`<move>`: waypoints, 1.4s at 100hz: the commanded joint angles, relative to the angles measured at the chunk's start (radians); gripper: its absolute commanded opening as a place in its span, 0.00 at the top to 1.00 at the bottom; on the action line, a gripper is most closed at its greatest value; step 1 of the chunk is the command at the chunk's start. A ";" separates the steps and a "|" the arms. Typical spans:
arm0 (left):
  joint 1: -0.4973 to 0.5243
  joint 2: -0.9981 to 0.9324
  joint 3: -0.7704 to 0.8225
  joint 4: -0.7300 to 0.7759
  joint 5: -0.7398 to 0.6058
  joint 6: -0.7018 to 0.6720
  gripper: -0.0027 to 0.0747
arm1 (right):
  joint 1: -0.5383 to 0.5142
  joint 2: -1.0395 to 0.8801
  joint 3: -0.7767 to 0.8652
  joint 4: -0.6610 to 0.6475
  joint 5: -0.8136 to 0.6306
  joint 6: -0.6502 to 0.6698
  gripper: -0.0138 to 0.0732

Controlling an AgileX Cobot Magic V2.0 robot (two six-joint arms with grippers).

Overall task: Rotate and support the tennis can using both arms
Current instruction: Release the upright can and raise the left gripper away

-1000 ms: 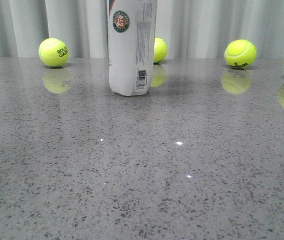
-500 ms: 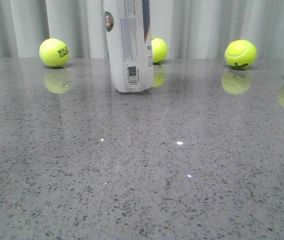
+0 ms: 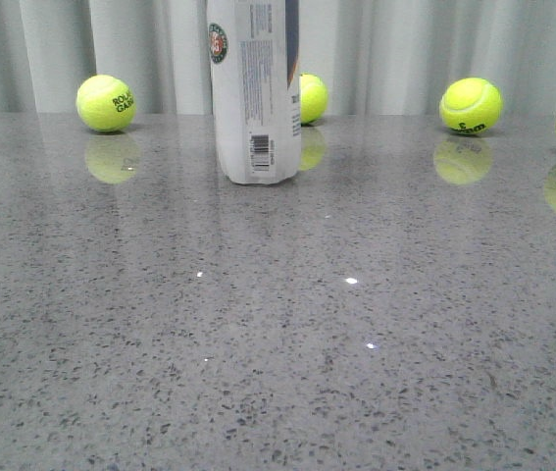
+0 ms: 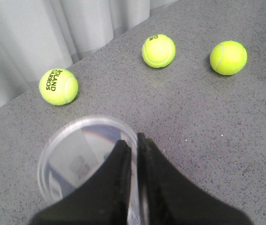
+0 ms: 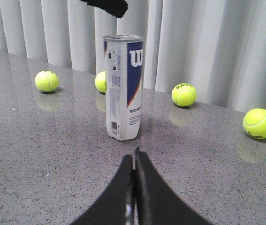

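A grey speckled stone worktop [image 3: 278, 334] is backed along its far edge by a pale pleated curtain [image 3: 405, 49]. The tennis can [image 3: 254, 93] is stood upright near the far edge of the worktop, a little left of its middle. Its barcode is turned toward the front edge and a round emblem is seen at its upper left. In the right wrist view its navy panel with the white W and an orange diagonal stripe are shown. The can's open clear rim is seen from above in the left wrist view.

The left gripper [image 4: 133, 140] is poised above the can's mouth with its black wedge fingers brought almost together, nothing held between them. The right gripper [image 5: 133, 164] is held high over the worktop on the near side of the can, well apart from it, its fingers pressed together and empty.

Yellow-green tennis balls [image 3: 106, 103] are scattered along the far edge, one partly hidden behind the can.
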State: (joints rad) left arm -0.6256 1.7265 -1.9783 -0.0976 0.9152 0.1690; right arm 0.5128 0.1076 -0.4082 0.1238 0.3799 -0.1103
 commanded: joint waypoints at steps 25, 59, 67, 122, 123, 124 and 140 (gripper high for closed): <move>-0.006 -0.286 0.332 -0.010 -0.260 -0.016 0.99 | -0.005 0.011 -0.024 -0.006 -0.076 -0.003 0.91; -0.006 -0.589 0.778 -0.036 -0.484 -0.016 0.99 | -0.005 0.011 -0.024 -0.006 -0.076 -0.003 0.91; -0.006 -0.671 0.890 -0.036 -0.548 -0.016 0.99 | -0.005 0.011 -0.024 -0.006 -0.076 -0.003 0.91; 0.183 -1.093 1.343 0.072 -0.541 -0.016 0.99 | -0.005 0.011 -0.024 -0.006 -0.076 -0.003 0.91; 0.188 -1.102 1.350 0.072 -0.541 -0.016 0.99 | -0.005 0.011 -0.024 -0.006 -0.076 -0.003 0.91; 0.197 -1.107 1.354 0.072 -0.541 -0.016 0.99 | -0.005 0.011 -0.024 -0.006 -0.076 -0.003 0.91; 0.290 -1.205 1.423 0.072 -0.547 -0.016 0.99 | -0.005 0.011 -0.024 -0.006 -0.076 -0.003 0.91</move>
State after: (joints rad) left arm -0.3785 0.5648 -0.5563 -0.0244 0.4462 0.1661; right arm 0.5128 0.1076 -0.4082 0.1238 0.3799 -0.1103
